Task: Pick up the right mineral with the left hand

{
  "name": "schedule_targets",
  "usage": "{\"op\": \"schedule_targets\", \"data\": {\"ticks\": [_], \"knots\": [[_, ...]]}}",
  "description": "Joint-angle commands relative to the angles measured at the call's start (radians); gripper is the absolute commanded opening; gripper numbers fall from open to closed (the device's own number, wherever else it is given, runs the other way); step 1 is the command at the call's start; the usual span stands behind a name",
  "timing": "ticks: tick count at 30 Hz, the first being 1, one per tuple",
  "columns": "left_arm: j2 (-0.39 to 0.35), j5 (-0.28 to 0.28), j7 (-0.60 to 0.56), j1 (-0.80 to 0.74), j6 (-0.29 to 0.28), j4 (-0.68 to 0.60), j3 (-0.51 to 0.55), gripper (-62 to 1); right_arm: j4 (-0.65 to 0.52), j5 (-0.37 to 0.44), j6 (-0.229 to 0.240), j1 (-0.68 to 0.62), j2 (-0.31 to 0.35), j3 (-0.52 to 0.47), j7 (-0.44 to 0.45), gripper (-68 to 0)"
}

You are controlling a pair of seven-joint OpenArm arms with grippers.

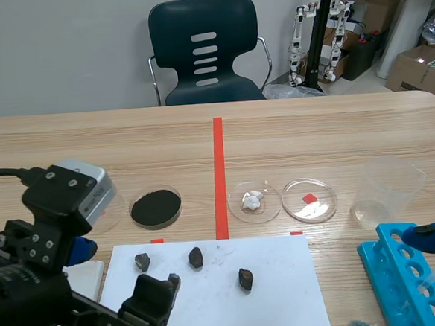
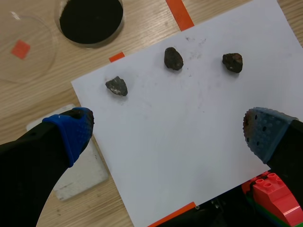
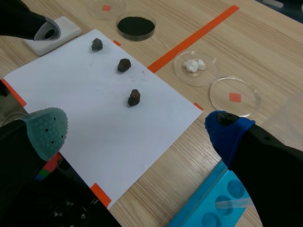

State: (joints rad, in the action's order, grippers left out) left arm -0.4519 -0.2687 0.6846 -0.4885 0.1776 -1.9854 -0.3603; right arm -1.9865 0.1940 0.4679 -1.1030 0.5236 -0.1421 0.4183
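Observation:
Three dark minerals lie in a row on a white paper sheet point(image 1: 220, 304). The right mineral point(image 1: 246, 279) point(image 2: 232, 62) point(image 3: 134, 97) is brownish and sits a little nearer the robot than the middle mineral point(image 1: 196, 257) point(image 2: 173, 58) and the left mineral point(image 1: 141, 261) point(image 2: 117, 86). My left gripper point(image 1: 117, 278) point(image 2: 168, 137) hovers open over the sheet's near left part, with all three minerals ahead of it and nothing between its fingers. My right gripper point(image 1: 432, 239) point(image 3: 137, 137) is open and empty to the right of the sheet.
Behind the sheet stand a dish of black powder point(image 1: 156, 207), a dish with white chunks point(image 1: 254, 201), an empty dish point(image 1: 308, 200) over a red mark and a clear beaker point(image 1: 387, 188). A blue tube rack point(image 1: 409, 280) is at the near right. A white block point(image 2: 80, 175) lies left of the sheet.

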Motion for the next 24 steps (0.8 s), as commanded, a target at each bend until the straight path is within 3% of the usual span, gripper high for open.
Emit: {"op": "schedule_targets", "data": {"ticks": [1,5,15,24], "knots": [[0.002,-0.010,0.013,0.029,0.028,0.009,-0.033,1.4,-0.008,0.011,0.000,0.004,0.000,-0.003,0.014,-7.1],[0.009,-0.034,0.080,0.116,0.103,0.042,-0.131,1.4,-0.008,0.011,0.000,0.004,0.000,-0.003,0.014,-7.1],[0.071,-0.031,0.224,0.347,0.257,0.126,-0.362,1.4,-0.008,0.011,0.000,0.004,0.000,-0.003,0.014,-7.1],[0.185,-0.019,0.340,0.529,0.303,0.238,-0.512,1.4,-0.008,0.011,0.000,0.004,0.000,-0.003,0.014,-7.1]]}}
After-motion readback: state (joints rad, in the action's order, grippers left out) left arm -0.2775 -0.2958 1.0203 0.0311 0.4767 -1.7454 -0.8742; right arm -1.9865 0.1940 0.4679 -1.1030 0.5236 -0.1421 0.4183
